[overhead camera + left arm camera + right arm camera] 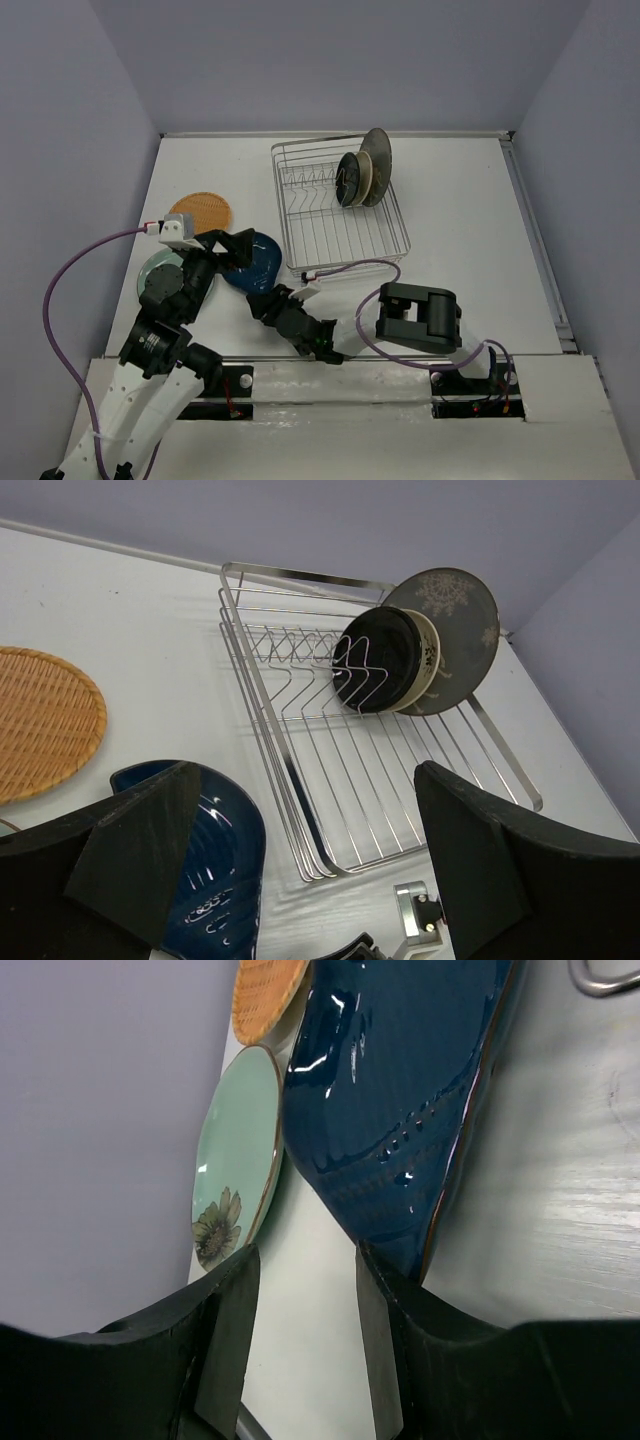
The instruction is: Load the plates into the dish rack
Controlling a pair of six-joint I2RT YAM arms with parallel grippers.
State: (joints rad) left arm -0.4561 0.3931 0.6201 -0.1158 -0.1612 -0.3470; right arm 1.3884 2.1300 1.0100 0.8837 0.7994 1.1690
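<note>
Plates point(362, 172): three in rack point(340, 235), three outside.

White tabletop point(470, 200), walled on three sides. Standing on it: silver wire dish rack point(335, 235), far centre. Lying at left: orange woven plate point(203, 211); pale teal plate point(155, 268) nearer; dark blue plate point(258, 262) just beside the rack's near-left corner.

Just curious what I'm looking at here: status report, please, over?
Left pincer open, right pincer partly open. Dark blue plate on table, ungripped. Three plates in dish rack; nothing blocking it.
</note>
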